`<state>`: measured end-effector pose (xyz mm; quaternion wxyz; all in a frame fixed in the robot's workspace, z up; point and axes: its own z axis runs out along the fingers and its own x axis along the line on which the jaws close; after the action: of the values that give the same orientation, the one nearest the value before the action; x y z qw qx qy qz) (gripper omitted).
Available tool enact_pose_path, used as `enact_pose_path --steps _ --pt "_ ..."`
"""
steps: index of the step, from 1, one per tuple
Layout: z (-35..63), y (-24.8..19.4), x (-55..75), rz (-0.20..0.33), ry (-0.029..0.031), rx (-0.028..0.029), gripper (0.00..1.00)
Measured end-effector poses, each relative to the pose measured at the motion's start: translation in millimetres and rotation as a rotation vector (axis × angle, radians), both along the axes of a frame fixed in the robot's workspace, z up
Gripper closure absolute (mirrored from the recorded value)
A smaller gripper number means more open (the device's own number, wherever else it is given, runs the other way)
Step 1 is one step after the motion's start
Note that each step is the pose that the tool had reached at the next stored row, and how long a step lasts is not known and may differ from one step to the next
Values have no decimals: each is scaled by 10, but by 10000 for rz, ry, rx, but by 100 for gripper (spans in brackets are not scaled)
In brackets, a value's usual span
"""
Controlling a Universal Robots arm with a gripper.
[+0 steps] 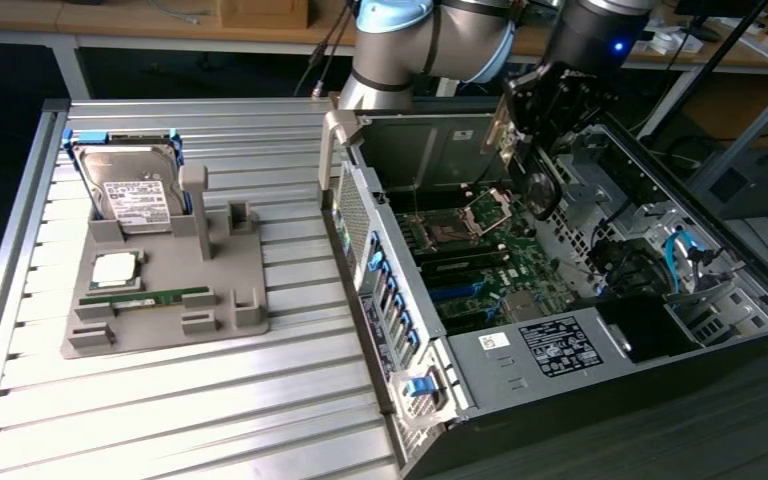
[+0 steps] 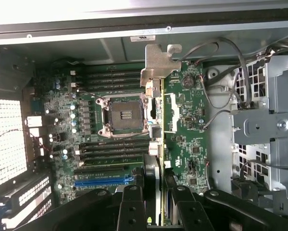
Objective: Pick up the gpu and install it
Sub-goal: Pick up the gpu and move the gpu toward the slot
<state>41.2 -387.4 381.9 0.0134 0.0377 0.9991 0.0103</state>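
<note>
Pincer point(image 2: 156, 197) clenched on the gpu point(image 2: 160, 67), held edge-down above the motherboard point(image 2: 192, 144); install step, card apparently unseated, needing careful alignment

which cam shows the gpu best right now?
Wrist view: the gpu, edge-on in the tool, shows its silver bracket over the motherboard. Exterior view: a dark sliver, mostly hidden by the tool, above the open case.
</note>
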Motion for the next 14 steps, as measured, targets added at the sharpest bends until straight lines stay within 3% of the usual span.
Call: enact_pose_path --steps 14 --pt "-51 -9 0 0 0 -1 73"
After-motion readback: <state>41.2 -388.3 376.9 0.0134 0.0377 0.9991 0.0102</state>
